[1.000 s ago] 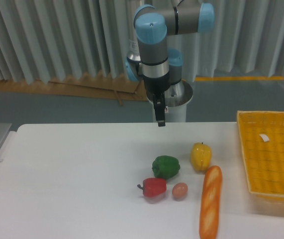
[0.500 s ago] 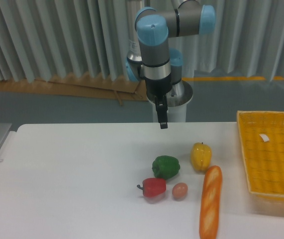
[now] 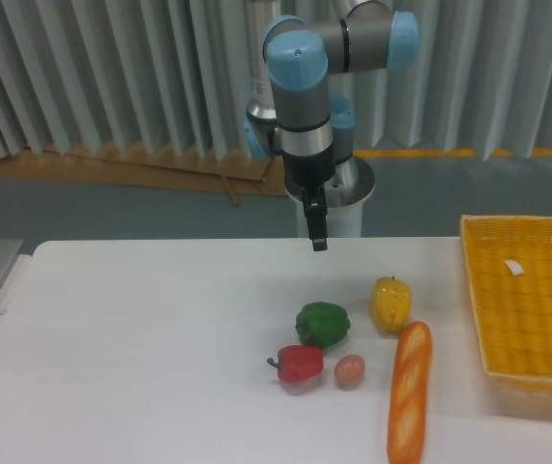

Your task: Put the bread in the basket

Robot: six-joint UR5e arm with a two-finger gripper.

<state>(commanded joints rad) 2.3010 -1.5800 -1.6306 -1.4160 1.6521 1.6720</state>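
The white counter (image 3: 140, 367) carries everything; the basket (image 3: 530, 367) sits at its right edge, a small white tag (image 3: 514, 268) inside; the bread (image 3: 410, 390) lies on the counter just left of the basket, outside it, running lengthwise toward the front; the yellow pepper (image 3: 391, 303) stands by its far end; the green pepper (image 3: 322, 324), the red pepper (image 3: 300, 363) and the brown egg (image 3: 350, 369) cluster to its left; the gripper (image 3: 318, 244) hangs above the counter's far side, grasping nothing, seen edge-on, so I cannot tell its opening.
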